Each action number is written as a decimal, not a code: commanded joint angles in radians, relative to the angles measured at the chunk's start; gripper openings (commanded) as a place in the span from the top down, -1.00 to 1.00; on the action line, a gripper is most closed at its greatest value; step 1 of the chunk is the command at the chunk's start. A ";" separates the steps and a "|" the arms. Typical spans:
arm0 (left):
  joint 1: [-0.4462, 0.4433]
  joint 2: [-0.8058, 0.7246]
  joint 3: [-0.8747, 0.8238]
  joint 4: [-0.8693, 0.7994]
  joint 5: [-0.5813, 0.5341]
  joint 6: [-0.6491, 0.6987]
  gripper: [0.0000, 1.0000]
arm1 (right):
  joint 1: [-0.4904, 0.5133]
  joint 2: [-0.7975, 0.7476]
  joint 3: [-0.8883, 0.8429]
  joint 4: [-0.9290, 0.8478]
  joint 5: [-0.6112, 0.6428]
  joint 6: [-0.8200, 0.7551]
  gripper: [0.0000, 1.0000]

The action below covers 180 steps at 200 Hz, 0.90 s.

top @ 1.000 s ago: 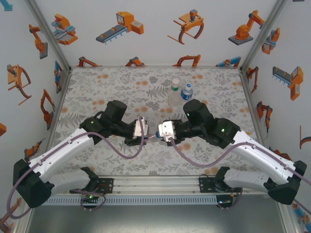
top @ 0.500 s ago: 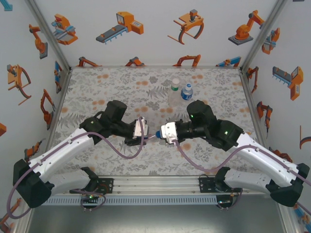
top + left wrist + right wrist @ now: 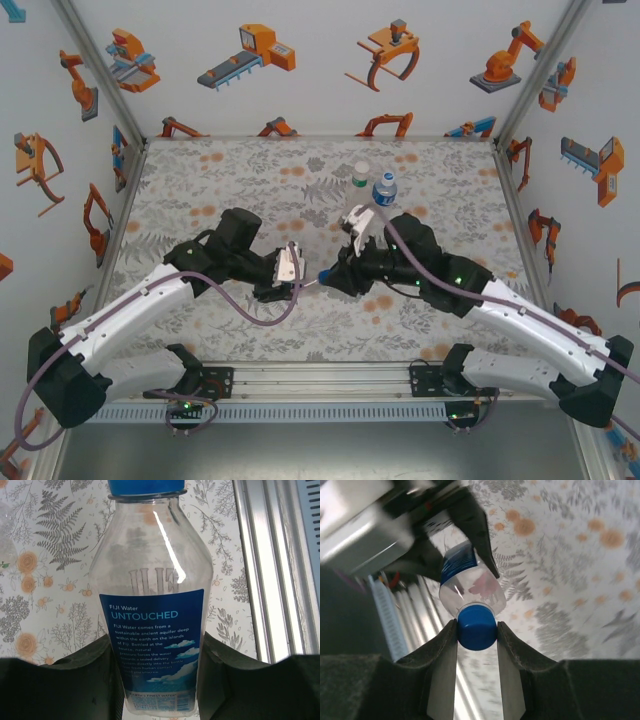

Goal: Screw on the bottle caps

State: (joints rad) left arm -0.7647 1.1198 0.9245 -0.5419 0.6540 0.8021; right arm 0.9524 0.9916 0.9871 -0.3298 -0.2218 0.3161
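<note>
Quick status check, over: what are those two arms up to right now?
Left fingers shut on bottle. Right fingers shut on blue cap, seated on its neck. Two more bottles stand behind, out of the way.

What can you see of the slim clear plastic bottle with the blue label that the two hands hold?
The slim clear plastic bottle with a blue label looks empty; its label reads "FIJI Water UNTOUCHED". A round blue plastic cap sits on its neck. The left hand is shut on its lower body, the right hand is shut on the cap. It lies roughly level between them, above the floral table.
</note>
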 commanded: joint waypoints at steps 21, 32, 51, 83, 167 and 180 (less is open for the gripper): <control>-0.007 -0.003 0.026 0.033 0.071 0.020 1.00 | -0.004 -0.022 -0.085 0.003 0.300 0.935 1.00; -0.007 -0.004 0.025 0.033 0.071 0.018 1.00 | -0.005 -0.022 -0.112 0.046 0.293 1.028 1.00; -0.008 -0.007 0.024 0.033 0.069 0.020 1.00 | -0.003 -0.012 -0.143 0.146 0.257 1.090 1.00; -0.007 -0.005 0.027 0.033 0.072 0.019 1.00 | -0.004 -0.007 -0.077 0.094 0.252 0.935 1.00; -0.008 0.000 0.027 0.033 0.070 0.019 1.00 | -0.006 -0.159 -0.034 0.063 0.138 -0.098 0.00; -0.007 0.001 0.026 0.033 0.073 0.020 1.00 | -0.006 -0.161 -0.020 0.029 0.072 -0.274 -0.01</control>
State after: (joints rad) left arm -0.7700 1.1259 0.9268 -0.5053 0.6754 0.8017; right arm 0.9485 0.8440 0.9245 -0.2752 -0.0422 0.4976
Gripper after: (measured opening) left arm 0.470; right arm 0.498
